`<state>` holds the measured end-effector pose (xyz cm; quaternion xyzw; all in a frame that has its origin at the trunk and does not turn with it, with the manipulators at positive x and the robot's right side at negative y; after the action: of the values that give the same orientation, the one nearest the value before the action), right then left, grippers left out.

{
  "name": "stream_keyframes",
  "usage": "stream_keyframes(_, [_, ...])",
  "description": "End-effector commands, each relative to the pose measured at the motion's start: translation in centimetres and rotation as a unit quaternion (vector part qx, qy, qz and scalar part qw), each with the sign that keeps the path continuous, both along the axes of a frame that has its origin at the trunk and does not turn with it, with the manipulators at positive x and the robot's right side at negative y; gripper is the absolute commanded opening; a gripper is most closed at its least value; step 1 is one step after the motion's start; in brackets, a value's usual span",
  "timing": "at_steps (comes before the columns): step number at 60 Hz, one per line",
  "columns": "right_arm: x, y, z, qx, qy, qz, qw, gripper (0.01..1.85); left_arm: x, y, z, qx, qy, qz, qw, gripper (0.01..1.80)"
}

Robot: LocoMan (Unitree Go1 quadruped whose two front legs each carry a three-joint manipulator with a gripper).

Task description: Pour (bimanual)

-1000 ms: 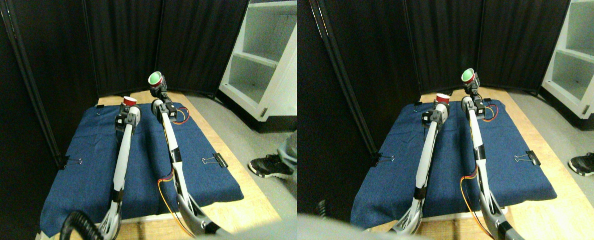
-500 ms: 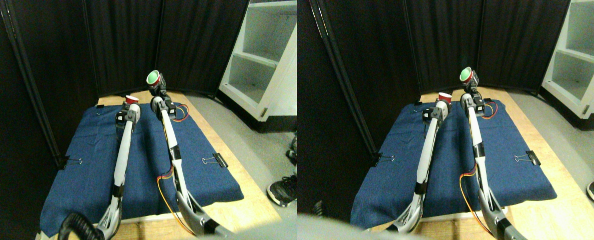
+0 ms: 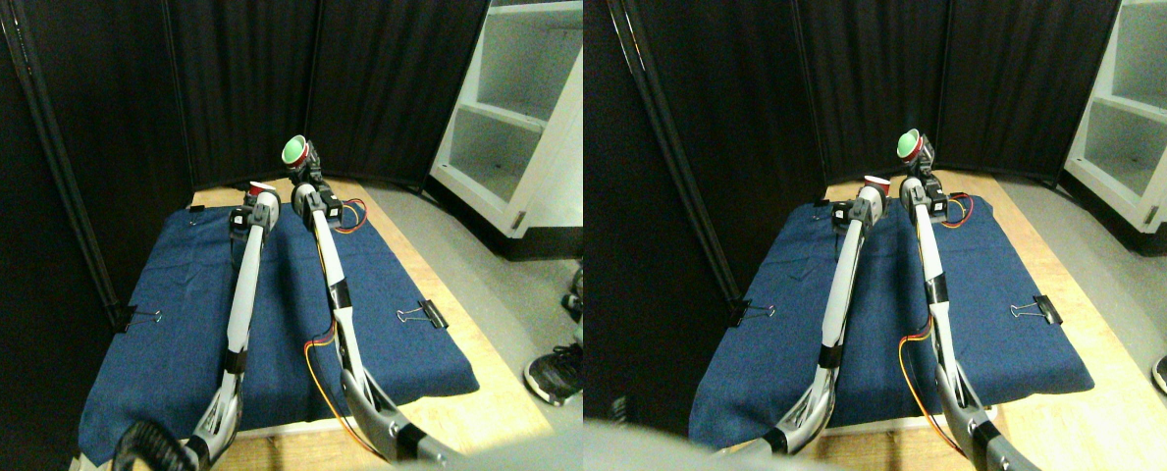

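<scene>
A small red cup (image 3: 261,185) shows at the tip of my left manipulator, upright, just above the far edge of the blue cloth (image 3: 181,294); my left gripper (image 3: 258,195) is shut on it and hides most of it. Up and to its right is a second cup with a red outside and a green inside (image 3: 294,150). It is held in the air by my right gripper (image 3: 301,165), which is shut on it. This cup is tilted, and its mouth faces left and toward the camera, above and beside the red cup.
The cloth is clipped to a wooden board (image 3: 490,397) with binder clips (image 3: 424,314) (image 3: 137,317). Black curtains (image 3: 249,88) close off the back and left. A white shelf unit (image 3: 529,108) stands at the right. A person's shoe (image 3: 550,373) is on the floor at the right.
Both arms have reached a little farther away. The green-lined cup has moved left toward the red cup and tilted more. The person's shoe has shifted closer and to the right.
</scene>
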<state>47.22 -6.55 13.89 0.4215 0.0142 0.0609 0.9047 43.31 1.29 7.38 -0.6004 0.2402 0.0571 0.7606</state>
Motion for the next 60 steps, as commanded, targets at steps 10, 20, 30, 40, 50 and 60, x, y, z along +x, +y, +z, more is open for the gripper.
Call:
stream_keyframes(10, [-0.2,1.1,1.7,-0.035,-0.027,0.022,0.999,0.33,0.0,-0.7,0.5,-0.002,-0.011,-0.004,1.0,0.33])
stream_keyframes(20, [-0.4,1.5,1.9,-0.061,-0.025,0.026,0.997,0.33,0.0,-0.7,0.6,-0.005,-0.01,-0.012,1.0,0.33])
stream_keyframes(30, [-0.5,1.7,1.7,-0.088,-0.035,0.044,0.995,0.33,-0.1,-0.6,0.5,-0.012,-0.008,-0.033,0.999,0.33])
stream_keyframes(40, [-0.7,1.5,1.7,-0.095,-0.036,0.039,0.994,0.33,-0.2,-0.5,0.2,-0.014,-0.011,-0.041,0.999,0.33])
stream_keyframes(50, [-1.1,1.5,1.6,-0.104,-0.03,0.032,0.994,0.33,-0.3,-0.6,0.4,-0.021,-0.017,-0.043,0.999,0.33])
stream_keyframes(60, [-1.4,1.4,1.5,-0.113,-0.028,0.034,0.993,0.33,-0.3,-0.6,0.9,-0.032,-0.019,-0.052,0.998,0.33])
